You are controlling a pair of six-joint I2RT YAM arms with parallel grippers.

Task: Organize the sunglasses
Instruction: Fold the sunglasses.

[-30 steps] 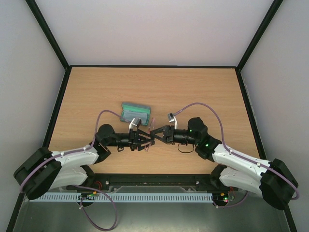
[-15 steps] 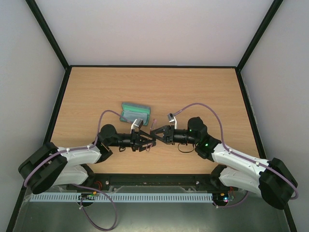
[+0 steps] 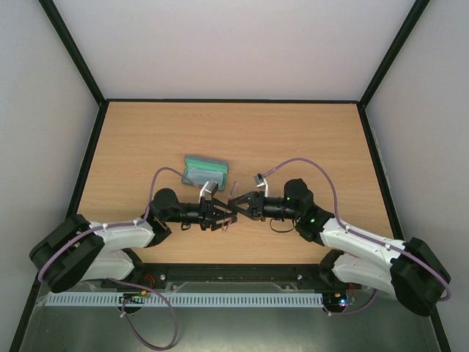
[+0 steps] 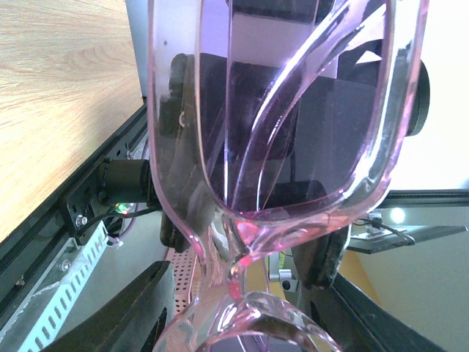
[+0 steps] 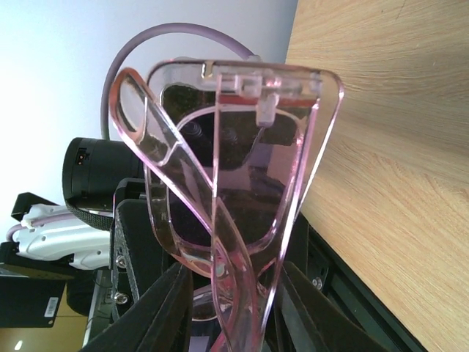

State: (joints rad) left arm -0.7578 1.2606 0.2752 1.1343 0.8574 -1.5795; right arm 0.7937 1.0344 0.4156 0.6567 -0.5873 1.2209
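**Student:** Overhead view, read from the near edge outward. What do you meet first?

**Instructor:** Your two arms, bolted at the near edge of the worktop (image 3: 308,132). They lean inward, and the left gripper (image 3: 226,210) and right gripper (image 3: 237,204) stand tip to tip over the middle of the worktop.

**Student:** Where are the sunglasses?

**Instructor:** The sunglasses (image 4: 293,110) sit between those two grippers, held off the wood. In your left wrist view, one pink lens fills the picture. The bridge is low in the frame, and the second lens drops between your own fingers (image 4: 139,308). In your right wrist view you see the pair end-on, with a slim temple folded across the lens.

**Student:** And the state of each gripper?

**Instructor:** Your left gripper is part-closed and pinches the sunglasses at the lower lens. Your right gripper is narrowed too, with its fingers (image 5: 172,301) pressing the pink frame from both sides.

**Student:** What lies beyond?

**Instructor:** Just past the left gripper, a blue-green oblong case (image 3: 205,170) lies askew on the worktop, apart from the sunglasses. Behind it the wood runs to the black rear rail (image 3: 234,100).
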